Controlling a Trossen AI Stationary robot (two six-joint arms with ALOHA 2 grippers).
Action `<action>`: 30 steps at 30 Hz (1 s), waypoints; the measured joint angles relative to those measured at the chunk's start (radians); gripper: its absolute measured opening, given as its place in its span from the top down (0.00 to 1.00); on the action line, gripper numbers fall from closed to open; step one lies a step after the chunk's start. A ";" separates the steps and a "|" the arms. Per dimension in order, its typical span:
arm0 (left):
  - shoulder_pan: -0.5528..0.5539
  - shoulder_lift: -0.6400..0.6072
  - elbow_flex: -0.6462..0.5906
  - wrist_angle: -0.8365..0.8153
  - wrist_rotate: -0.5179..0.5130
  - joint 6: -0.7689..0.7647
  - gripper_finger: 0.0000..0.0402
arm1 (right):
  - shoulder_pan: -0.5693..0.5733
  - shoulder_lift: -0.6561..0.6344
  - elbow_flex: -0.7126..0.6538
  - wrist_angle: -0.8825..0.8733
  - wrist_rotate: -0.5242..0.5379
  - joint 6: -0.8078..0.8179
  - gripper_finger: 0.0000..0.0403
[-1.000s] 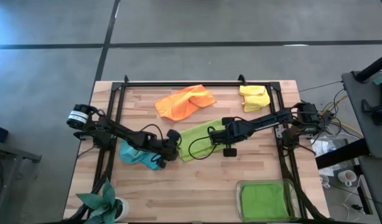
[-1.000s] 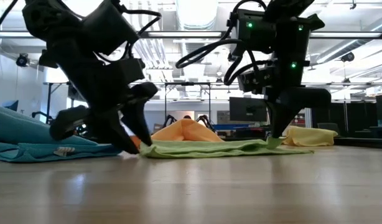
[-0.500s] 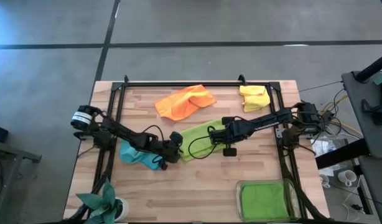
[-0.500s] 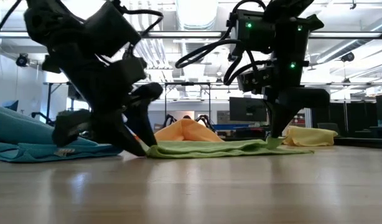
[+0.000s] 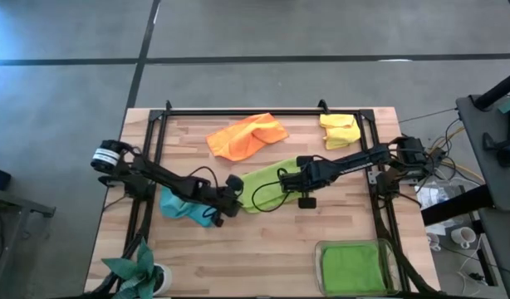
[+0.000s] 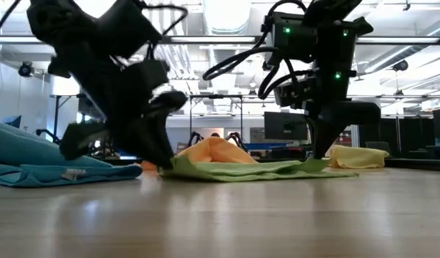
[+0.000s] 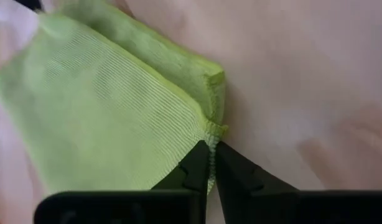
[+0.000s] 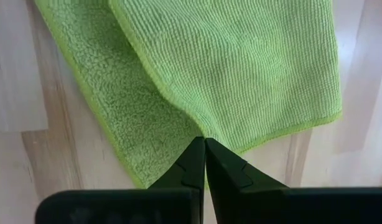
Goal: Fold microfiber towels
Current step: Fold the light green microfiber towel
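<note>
Pinching opposite ends of the soft yellow-green microfiber towel (image 5: pixel 267 187), both arms look set to lift and fold it on the pale wooden counter (image 5: pixel 263 249). The left tool (image 5: pixel 228 204) has its fingers pressed together on the towel's near-left corner — the left wrist view shows the hem caught right at the tips. The right tool (image 5: pixel 293 184) is likewise clamped tight on the towel's right edge, where two layers overlap. The towel lies in the middle of the counter, between a crumpled light blue cloth (image 5: pixel 182 206) under the left arm and an orange cloth (image 5: pixel 247 137) farther back; a yellow cloth (image 5: pixel 339 130) sits at the far right corner, and a folded green cloth (image 5: pixel 351 266) rests in the clear plastic tray (image 5: pixel 321 252).

To do the fold well, I judge both corners should rise together and travel at equal pace, keeping the held edge taut — the left grip is shallow and could slip if one side pulls ahead
</note>
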 joint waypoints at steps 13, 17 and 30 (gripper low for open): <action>0.000 -0.064 -0.012 -0.023 0.007 -0.027 0.97 | -0.002 0.000 -0.004 -0.002 -0.004 0.004 0.98; 0.000 -0.035 -0.013 -0.005 0.009 -0.032 0.97 | -0.002 0.000 -0.004 -0.002 -0.004 0.006 0.98; 0.000 0.041 -0.007 0.076 0.012 -0.098 0.92 | -0.002 0.000 -0.004 -0.002 -0.004 0.007 0.98</action>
